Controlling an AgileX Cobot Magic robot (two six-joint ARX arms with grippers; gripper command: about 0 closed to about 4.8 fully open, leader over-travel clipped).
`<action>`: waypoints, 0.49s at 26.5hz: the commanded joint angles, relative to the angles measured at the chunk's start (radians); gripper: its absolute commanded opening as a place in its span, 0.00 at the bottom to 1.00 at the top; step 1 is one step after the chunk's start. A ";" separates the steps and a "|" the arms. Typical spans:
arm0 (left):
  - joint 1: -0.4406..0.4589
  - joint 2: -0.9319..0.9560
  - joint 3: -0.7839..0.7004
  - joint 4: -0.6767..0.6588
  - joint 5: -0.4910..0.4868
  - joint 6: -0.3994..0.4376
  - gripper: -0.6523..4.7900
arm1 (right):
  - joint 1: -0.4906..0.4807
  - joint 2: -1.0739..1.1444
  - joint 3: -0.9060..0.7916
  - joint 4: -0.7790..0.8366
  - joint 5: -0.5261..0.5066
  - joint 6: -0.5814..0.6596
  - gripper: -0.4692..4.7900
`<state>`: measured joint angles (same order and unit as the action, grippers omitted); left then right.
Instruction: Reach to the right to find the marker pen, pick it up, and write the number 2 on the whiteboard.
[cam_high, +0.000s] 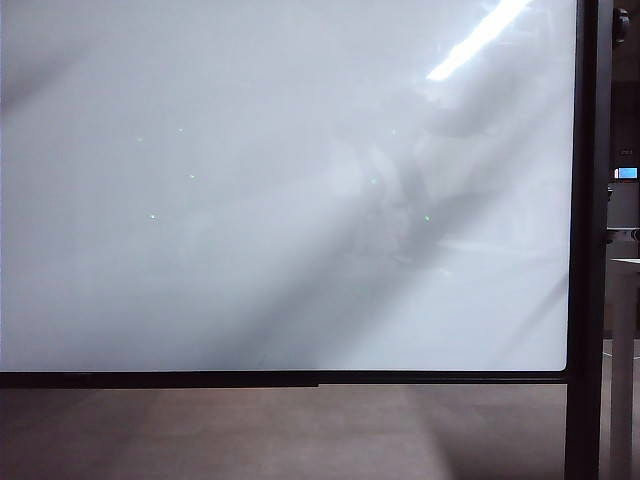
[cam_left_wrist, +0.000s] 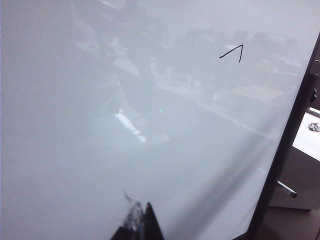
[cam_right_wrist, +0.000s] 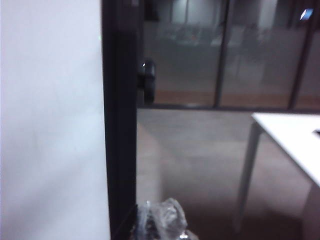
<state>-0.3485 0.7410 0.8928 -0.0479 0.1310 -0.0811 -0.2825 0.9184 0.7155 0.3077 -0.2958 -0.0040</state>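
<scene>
Glossy whiteboard (cam_high: 280, 200) fills the scene, one angular stroke (cam_left_wrist: 232, 52) drawn. Right pincer (cam_right_wrist: 162, 222), closed, points past the frame; left pincer (cam_left_wrist: 140, 225) looks closed. Marker pen (cam_left_wrist: 287, 189) lies beyond the post; sweep right slowly.

A white table (cam_right_wrist: 292, 137) stands on a brownish floor (cam_right_wrist: 200, 160) to one side, its pale leg (cam_right_wrist: 247, 170) reaching down to the floor. Behind it runs a glass wall (cam_right_wrist: 200, 50) with dark uprights. In the exterior view a second pale table leg (cam_high: 622, 400) shows at the far right edge, with a small blue-lit screen (cam_high: 627, 173) above it in the background. The same brownish floor (cam_high: 250, 435) stretches across the bottom of that view.
</scene>
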 joint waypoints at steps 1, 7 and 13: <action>0.000 -0.004 0.005 0.018 0.005 -0.005 0.11 | -0.040 0.028 -0.042 0.063 -0.058 0.021 0.09; 0.000 -0.005 0.005 0.050 0.027 -0.005 0.11 | -0.008 0.085 -0.234 0.306 -0.099 0.034 0.09; 0.000 -0.005 0.005 0.049 0.031 -0.006 0.11 | 0.053 0.245 -0.336 0.476 -0.064 0.031 0.09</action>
<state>-0.3473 0.7376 0.8932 -0.0147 0.1547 -0.0834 -0.2359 1.1366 0.3866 0.6979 -0.3611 0.0261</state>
